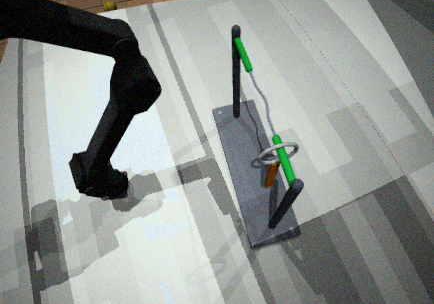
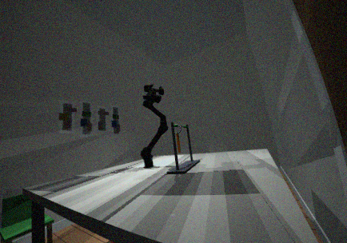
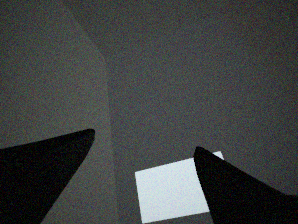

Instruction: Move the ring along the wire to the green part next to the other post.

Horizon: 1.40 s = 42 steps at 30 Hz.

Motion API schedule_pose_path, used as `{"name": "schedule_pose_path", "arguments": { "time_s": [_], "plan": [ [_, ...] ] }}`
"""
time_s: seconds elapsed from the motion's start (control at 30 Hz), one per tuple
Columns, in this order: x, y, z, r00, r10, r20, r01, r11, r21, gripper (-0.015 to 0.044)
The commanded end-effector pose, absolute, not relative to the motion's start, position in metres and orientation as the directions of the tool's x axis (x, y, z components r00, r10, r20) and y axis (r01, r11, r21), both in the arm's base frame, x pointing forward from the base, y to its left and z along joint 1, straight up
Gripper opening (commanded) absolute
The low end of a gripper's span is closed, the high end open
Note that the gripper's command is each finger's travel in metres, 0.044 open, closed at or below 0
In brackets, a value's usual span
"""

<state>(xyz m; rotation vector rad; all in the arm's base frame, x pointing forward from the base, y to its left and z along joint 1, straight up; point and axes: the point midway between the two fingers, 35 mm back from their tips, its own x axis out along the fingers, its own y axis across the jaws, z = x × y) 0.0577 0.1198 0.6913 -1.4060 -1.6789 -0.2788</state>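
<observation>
The pale ring (image 1: 296,147) (image 2: 175,125) hangs around the near green part (image 1: 286,164) of the wire. Its orange handle (image 1: 271,175) (image 2: 178,143) points down beside the near post (image 1: 285,205) (image 2: 175,148). The thin grey wire (image 1: 267,103) runs to the far green part (image 1: 243,54) at the far post (image 1: 236,73) (image 2: 189,144). My gripper (image 3: 145,143) (image 2: 154,89) is open and empty, high above and away from the ring and stand. It is outside the top view. Its fingers look small and dark in the exterior view.
The posts stand on a dark base plate (image 1: 237,168) (image 2: 185,167). My arm (image 1: 137,85) (image 2: 161,126) rises from the table to the left of the stand. The wrist view shows walls and a bright white panel (image 3: 170,192). A green chair (image 2: 24,224) stands beyond the table edge.
</observation>
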Motion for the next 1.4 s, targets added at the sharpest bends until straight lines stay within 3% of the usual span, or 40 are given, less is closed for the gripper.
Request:
{"name": "schedule_pose_path", "arguments": {
  "time_s": [0.0,0.27,0.5,0.7,1.0,1.37],
  "plan": [
    [0.055,0.119,0.692,0.048,0.667,0.744,0.877,0.329,-0.351,0.0374],
    [-0.034,0.057,0.692,-0.146,0.43,0.891,0.936,0.352,-0.016,0.0164],
    [-0.094,-0.029,0.67,-0.271,0.122,0.955,0.924,0.31,0.223,0.016],
    [-0.116,-0.114,0.631,-0.296,-0.175,0.939,0.91,0.247,0.333,0.016],
    [-0.108,-0.192,0.584,-0.255,-0.421,0.87,0.89,0.25,0.382,0.016],
    [-0.068,-0.269,0.513,-0.076,-0.671,0.738,0.905,0.264,0.334,0.016]
  ]
}}
